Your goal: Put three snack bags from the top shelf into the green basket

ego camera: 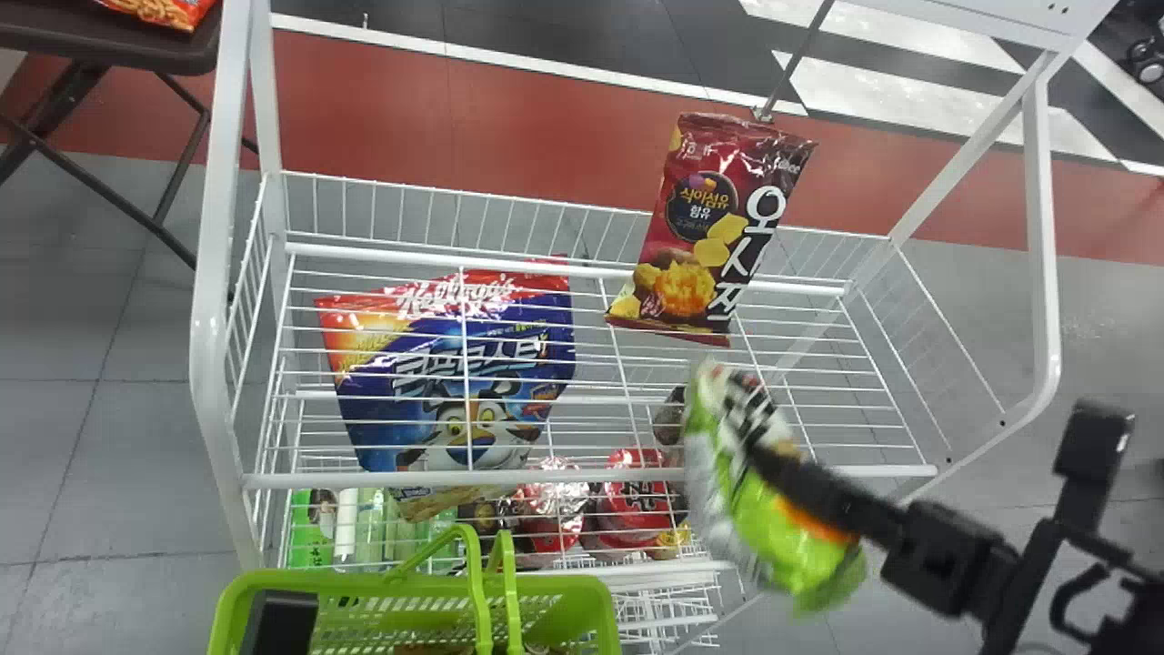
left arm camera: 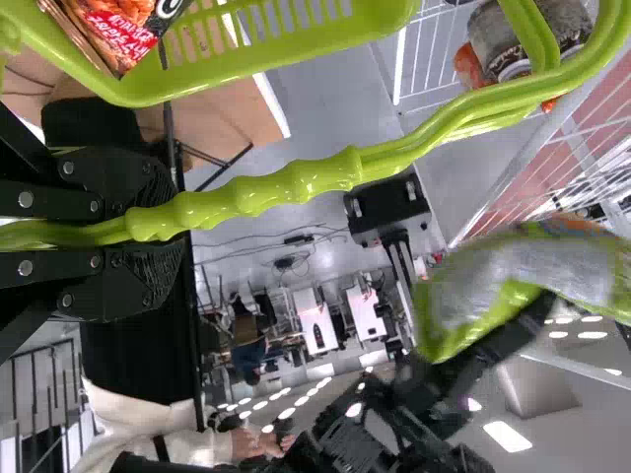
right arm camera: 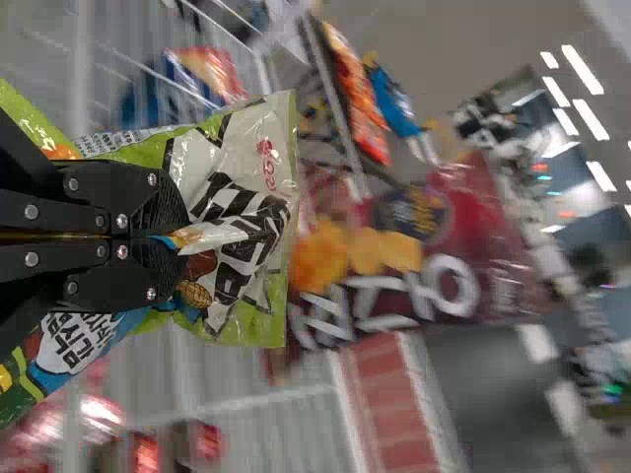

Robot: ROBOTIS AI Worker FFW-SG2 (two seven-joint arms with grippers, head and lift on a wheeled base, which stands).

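Green-and-white glossy snack bag (ego camera: 727, 482) in hand beside the rack, out of the basket.

Right gripper (right arm camera: 177, 239) pinches its face; left gripper (left arm camera: 163, 219) is clamped round the ridged green plastic handle (left arm camera: 325, 177) of the slatted green plastic basket (ego camera: 591, 589). A red-and-orange packet (left arm camera: 118, 30) shows at the basket's rim, probably one bag done; the full count inside I cannot tell, so the held bag may be second or third. The white wire rack (ego camera: 455, 479) has shiny red packets (ego camera: 550, 518) and green bottles (ego camera: 373, 523) low down.
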